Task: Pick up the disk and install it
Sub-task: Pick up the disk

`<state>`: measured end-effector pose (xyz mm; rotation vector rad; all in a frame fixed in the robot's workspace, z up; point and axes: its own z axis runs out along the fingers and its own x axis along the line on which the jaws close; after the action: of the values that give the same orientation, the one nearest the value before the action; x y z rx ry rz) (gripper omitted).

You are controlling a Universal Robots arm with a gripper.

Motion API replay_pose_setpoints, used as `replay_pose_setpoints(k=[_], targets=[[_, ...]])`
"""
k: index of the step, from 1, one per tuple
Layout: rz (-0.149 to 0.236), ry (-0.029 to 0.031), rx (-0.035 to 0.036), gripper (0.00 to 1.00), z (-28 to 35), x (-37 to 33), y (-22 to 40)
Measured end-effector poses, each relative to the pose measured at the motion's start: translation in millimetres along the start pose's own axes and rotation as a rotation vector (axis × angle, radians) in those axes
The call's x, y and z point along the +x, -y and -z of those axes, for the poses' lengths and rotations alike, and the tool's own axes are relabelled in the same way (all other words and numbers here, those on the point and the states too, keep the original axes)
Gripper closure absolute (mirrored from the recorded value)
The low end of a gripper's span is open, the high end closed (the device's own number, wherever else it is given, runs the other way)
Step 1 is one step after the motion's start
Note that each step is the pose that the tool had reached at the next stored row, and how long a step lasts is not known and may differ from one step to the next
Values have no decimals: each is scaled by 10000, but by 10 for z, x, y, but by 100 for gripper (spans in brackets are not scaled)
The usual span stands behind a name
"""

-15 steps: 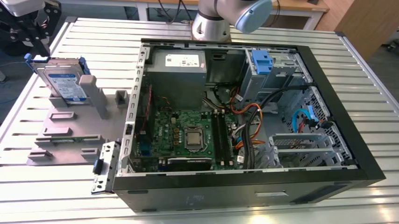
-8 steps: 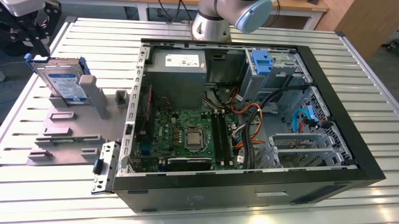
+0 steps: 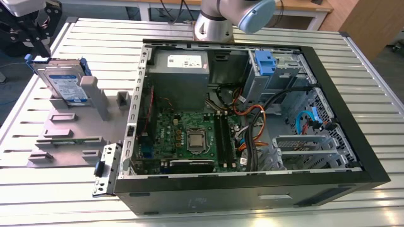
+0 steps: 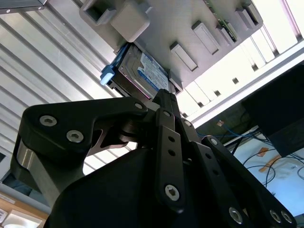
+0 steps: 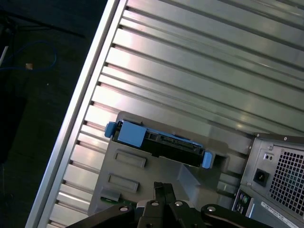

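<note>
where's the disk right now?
Exterior view's left: the disk stands on edge in the grey fixture, outside the open computer case.

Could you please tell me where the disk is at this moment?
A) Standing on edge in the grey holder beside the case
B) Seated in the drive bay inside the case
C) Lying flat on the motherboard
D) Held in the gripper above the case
A: the disk stands on edge in the grey holder on the table, to the exterior view's left of the open computer case, and the gripper is near it but not holding it.
</note>
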<state>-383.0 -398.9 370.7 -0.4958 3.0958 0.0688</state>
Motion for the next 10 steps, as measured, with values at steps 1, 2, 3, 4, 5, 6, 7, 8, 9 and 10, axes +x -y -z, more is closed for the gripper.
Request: replay_pose_setpoints(k=[1, 2, 3, 4, 5, 6, 7, 8, 9, 10], targets=[[5, -1, 0, 89, 0, 0, 0], [10, -1, 0, 89, 0, 0, 0], [15, -1, 0, 89, 0, 0, 0], [20, -1, 0, 89, 0, 0, 0], [25, -1, -1, 89, 0, 0, 0], [30, -1, 0, 89, 0, 0, 0], [34, -2, -1, 89, 0, 0, 0], [39, -1, -1, 89, 0, 0, 0], [45, -2, 0, 89, 0, 0, 0], [49, -2, -1, 89, 0, 0, 0]])
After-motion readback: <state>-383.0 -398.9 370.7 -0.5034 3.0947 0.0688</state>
